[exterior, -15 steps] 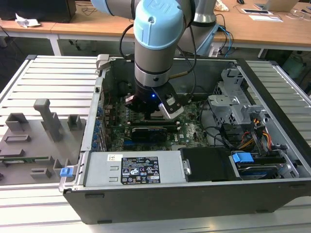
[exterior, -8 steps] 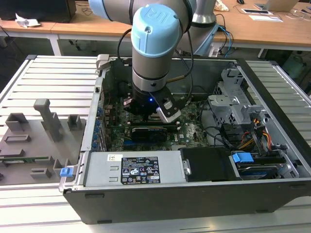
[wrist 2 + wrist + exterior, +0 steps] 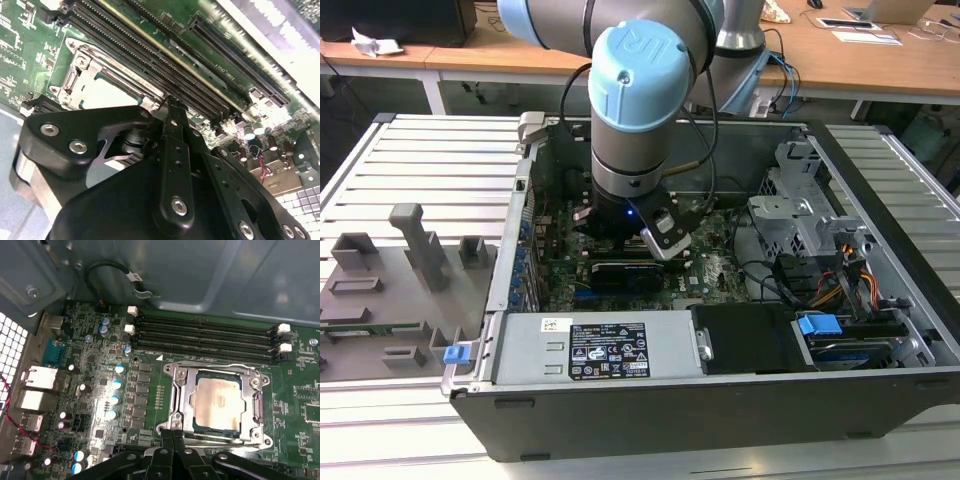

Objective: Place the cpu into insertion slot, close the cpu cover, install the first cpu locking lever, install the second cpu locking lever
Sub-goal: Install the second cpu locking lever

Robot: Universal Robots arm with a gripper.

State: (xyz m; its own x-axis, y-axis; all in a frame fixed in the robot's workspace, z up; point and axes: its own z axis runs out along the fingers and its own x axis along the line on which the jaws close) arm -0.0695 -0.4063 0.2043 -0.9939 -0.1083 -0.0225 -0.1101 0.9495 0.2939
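Observation:
The cpu (image 3: 216, 402), a pale silvery square chip, lies flat in the insertion slot (image 3: 194, 422), whose dark edge shows around it. The cpu cover (image 3: 181, 382), a silvery metal frame, lies down over the chip's edges. My gripper (image 3: 172, 432) is shut with nothing visible between its black fingers (image 3: 167, 450). Its tip is at the edge of the cover frame, near one corner. In the second wrist view the gripper (image 3: 172, 107) hangs just beside the cpu (image 3: 107, 92) and the cover (image 3: 80, 62). In the exterior view the gripper (image 3: 625, 238) is low inside the computer case, above the motherboard.
Long black memory slots (image 3: 205, 335) run beside the socket, close to the fingertips in the second wrist view (image 3: 150, 55). Capacitors (image 3: 114, 400) and rear ports (image 3: 37, 385) stand on the board. The case walls (image 3: 620, 400), a drive cage (image 3: 800, 210) and cables (image 3: 840, 280) hem in the arm. A grey fixture tray (image 3: 390, 290) lies outside.

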